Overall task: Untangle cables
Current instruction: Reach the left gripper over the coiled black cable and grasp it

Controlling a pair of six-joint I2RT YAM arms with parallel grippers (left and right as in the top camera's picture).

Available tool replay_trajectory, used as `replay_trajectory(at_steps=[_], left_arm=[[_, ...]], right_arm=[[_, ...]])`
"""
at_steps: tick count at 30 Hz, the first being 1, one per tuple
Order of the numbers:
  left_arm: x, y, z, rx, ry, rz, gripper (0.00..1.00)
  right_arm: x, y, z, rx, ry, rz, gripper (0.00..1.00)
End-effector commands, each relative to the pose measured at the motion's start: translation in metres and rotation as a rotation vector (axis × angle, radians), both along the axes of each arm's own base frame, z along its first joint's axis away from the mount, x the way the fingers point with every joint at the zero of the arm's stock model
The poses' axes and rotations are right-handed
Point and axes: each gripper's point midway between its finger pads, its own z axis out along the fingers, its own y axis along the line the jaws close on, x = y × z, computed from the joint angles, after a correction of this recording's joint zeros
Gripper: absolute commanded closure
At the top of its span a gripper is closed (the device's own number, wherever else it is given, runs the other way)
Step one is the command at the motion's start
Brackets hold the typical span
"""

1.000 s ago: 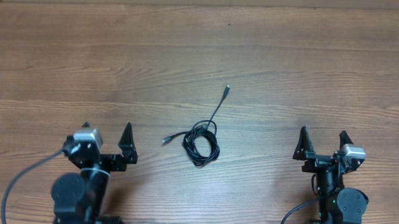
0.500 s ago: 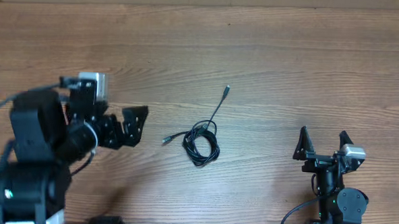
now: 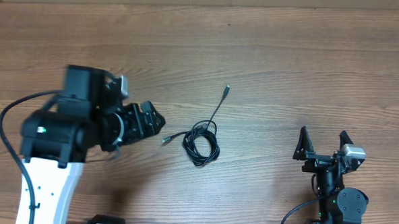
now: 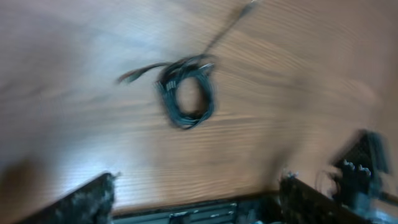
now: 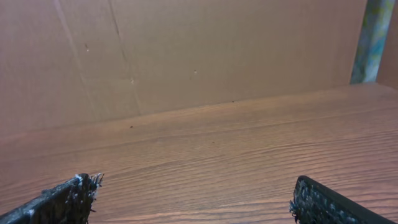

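The cables (image 3: 201, 143) lie as one small black coil in the middle of the wooden table. A straight tail runs up to a plug (image 3: 226, 91), and a short end (image 3: 166, 139) points left. My left gripper (image 3: 156, 120) hovers just left of that short end, open and empty. Its wrist view is blurred: the coil (image 4: 186, 94) shows ahead, above the wide gap between the fingers (image 4: 87, 200). My right gripper (image 3: 323, 142) rests open at the front right, well away from the cables. In its own view the right gripper (image 5: 193, 194) holds nothing.
A brown cardboard wall (image 5: 186, 50) closes the table's far side, with a pale upright post (image 5: 373, 37) at its right end. The right arm (image 4: 357, 180) appears at the lower right of the left wrist view. The arms' thick black wires (image 3: 14, 117) trail at the front.
My left arm has lifted from its rest at the front left and swung right towards the coil. The cables and the right arm have not moved.
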Motion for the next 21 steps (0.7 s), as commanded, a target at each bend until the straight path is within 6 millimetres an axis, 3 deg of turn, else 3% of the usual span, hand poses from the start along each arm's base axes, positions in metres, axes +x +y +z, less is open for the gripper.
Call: replay_trajectory(at_steps=[1, 7, 16, 21], left_arm=[[-0.002, 0.015, -0.015, 0.158, 0.086, 0.369, 0.21], [-0.004, -0.020, -0.040, 0.251, 0.148, 0.440, 0.25], [0.012, -0.064, -0.109, 0.345, 0.331, 0.523, 0.34], [0.024, -0.079, -0.138, 0.369, 0.358, 0.501, 0.27]], right_arm=[[0.000, -0.001, -0.003, 0.003, 0.002, -0.005, 0.00], [0.000, -0.001, -0.003, 0.003, 0.002, -0.005, 0.00], [0.000, -0.001, -0.003, 0.003, 0.002, -0.005, 0.00], [0.000, -0.001, -0.003, 0.003, 0.002, -0.005, 0.00]])
